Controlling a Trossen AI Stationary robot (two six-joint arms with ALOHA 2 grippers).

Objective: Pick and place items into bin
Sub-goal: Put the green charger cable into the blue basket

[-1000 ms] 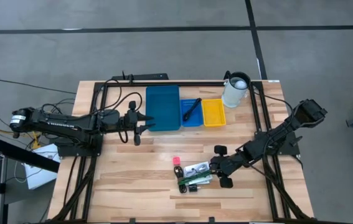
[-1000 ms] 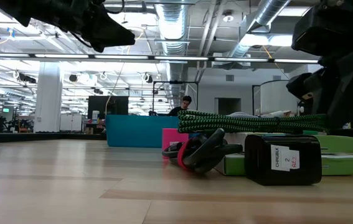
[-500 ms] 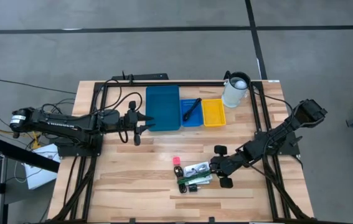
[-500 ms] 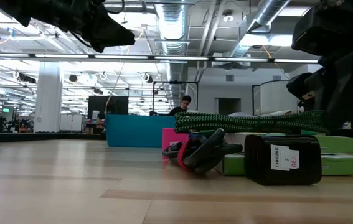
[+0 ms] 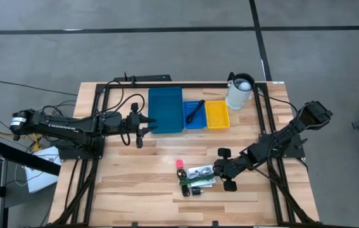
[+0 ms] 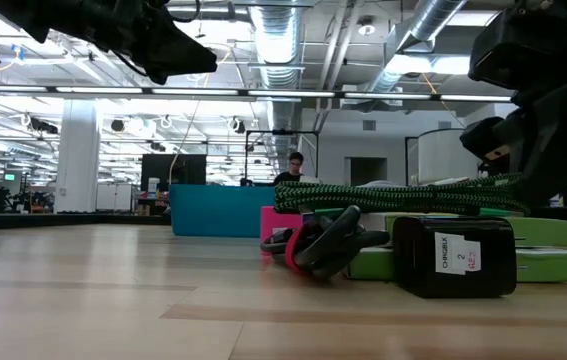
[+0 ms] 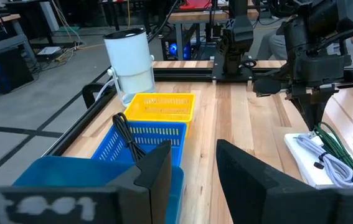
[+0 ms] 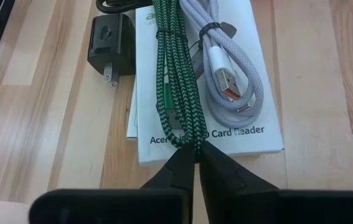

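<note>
Our right hand (image 8: 198, 152) pinches the green braided cable (image 8: 177, 81) atop the white card (image 8: 251, 134); our left hand (image 7: 192, 168), spread, hovers near the blue bin (image 5: 166, 109).

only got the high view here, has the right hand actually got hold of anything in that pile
observer: yes. Its wrist view shows the right hand shut on the end of the green braided cable.
operator: is that cable on the table or on top of something
observer: it lies along a white card reader box, beside a coiled grey cable.
operator: whats the black block next to it
observer: a wall charger, prongs showing, on the wood beside the box.
</note>
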